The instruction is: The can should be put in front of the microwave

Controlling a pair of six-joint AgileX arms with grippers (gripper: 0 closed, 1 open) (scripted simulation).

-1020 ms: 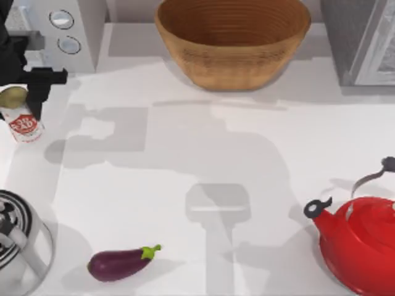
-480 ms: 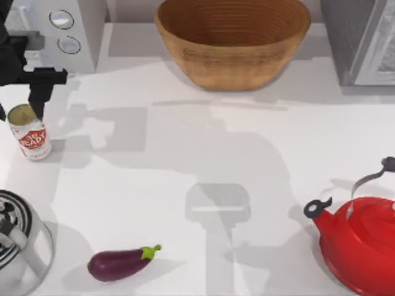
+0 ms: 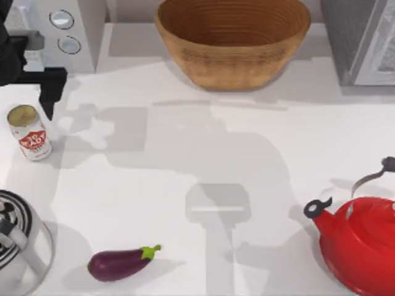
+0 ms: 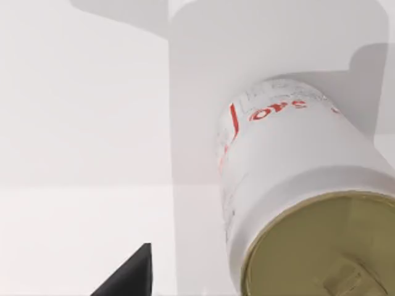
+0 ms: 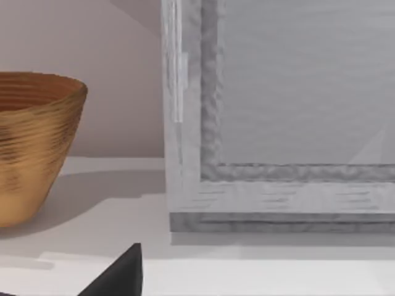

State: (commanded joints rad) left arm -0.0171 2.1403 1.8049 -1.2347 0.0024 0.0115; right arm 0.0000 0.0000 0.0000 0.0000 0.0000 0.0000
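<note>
The can (image 3: 28, 132), white-labelled with a red logo and dull gold top, stands upright on the table at the far left, in front of the pale grey microwave (image 3: 68, 31) with its two round knobs. My left gripper (image 3: 26, 92) hovers open just behind and above the can, one black finger (image 3: 52, 89) beside the can's top, not touching it. In the left wrist view the can (image 4: 296, 197) lies close below, and a dark fingertip (image 4: 126, 280) stands apart from it. In the right wrist view, a fingertip (image 5: 120, 276) of my open right gripper shows near the dark grey box.
A wicker basket (image 3: 231, 40) stands at the back centre and a dark grey box (image 3: 364, 37) at the back right. A red kettle (image 3: 361, 243) is at the front right, an eggplant (image 3: 120, 262) at the front left, and a metal pot (image 3: 15, 246) at the left edge.
The left gripper has let go of the can, which settled upright on the table slightly toward the front. The gripper drew up and away from it.
</note>
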